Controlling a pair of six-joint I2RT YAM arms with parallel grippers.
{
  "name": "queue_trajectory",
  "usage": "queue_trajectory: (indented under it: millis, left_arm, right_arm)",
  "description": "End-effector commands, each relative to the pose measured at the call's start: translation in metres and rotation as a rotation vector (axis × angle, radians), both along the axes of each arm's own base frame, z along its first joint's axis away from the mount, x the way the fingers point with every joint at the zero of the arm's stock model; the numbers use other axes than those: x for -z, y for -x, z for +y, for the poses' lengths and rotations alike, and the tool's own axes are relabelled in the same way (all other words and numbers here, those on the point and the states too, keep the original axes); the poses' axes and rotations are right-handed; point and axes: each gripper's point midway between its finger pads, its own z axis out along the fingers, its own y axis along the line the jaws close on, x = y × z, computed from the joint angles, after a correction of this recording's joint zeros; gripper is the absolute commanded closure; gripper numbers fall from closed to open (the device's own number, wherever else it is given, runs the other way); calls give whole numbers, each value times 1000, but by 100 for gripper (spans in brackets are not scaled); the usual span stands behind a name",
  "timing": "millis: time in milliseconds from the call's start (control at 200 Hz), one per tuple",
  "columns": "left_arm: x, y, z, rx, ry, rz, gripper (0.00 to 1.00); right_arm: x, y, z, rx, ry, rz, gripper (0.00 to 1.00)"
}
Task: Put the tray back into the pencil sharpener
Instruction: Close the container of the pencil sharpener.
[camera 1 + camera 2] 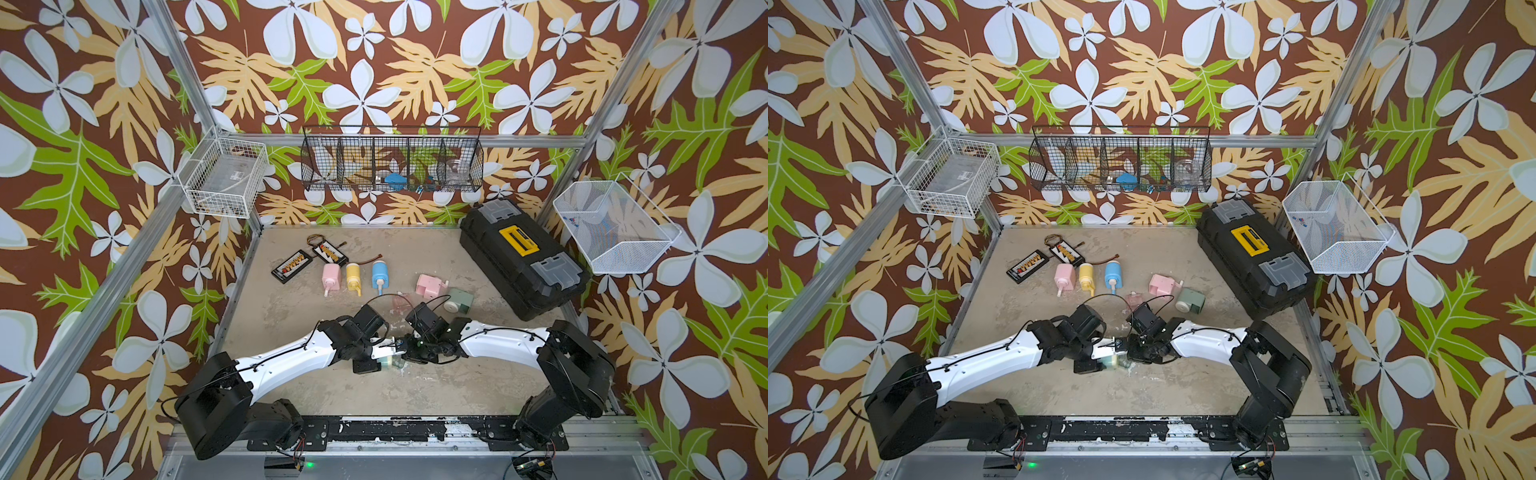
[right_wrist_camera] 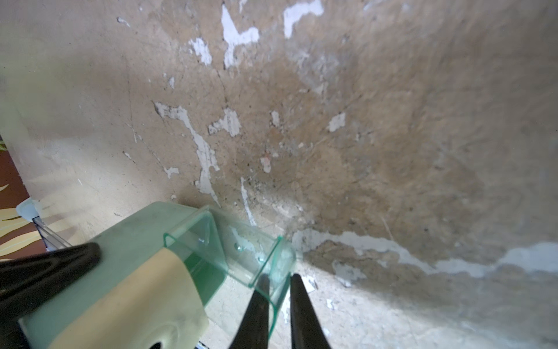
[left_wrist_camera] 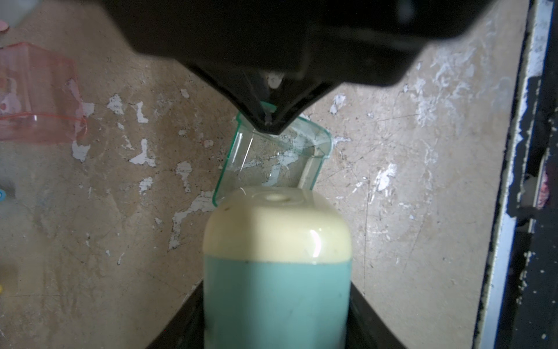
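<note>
The tray (image 2: 241,250), tilted, leading end partly in the pencil sharpener (image 3: 276,229), near-centre of the table (image 1: 415,386); right gripper (image 2: 279,278) jaws pinch its outer wall, left gripper (image 3: 276,290) jaws clamp the sharpener. Insertion in hand; next, level it and push home

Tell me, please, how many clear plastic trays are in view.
2. A green tray, pinched by the right gripper at the mouth of the sharpener that the left gripper holds; a pink tray lying loose on the table. More may sit hidden inside other sharpeners.
</note>
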Motion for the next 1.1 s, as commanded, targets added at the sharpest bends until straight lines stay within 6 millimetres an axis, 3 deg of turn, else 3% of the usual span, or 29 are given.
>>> queue_trajectory:
  millis: [0,205,531,1096]
  left_arm:
    - [5,10,-1,32,3,44,48]
    - [7,7,1,28,-8,25,50]
    - [4,1,4,12,-23,-18,50]
    - [4,-11,4,-24,-25,-68,50]
  right_arm:
    - [-19,-7,23,-24,-127,-38,81]
    - [-19,-11,17,-34,-80,-70,79]
    - [1,-17,-26,-63,196,-124,82]
    - [2,-14,-3,-114,92,-137,80]
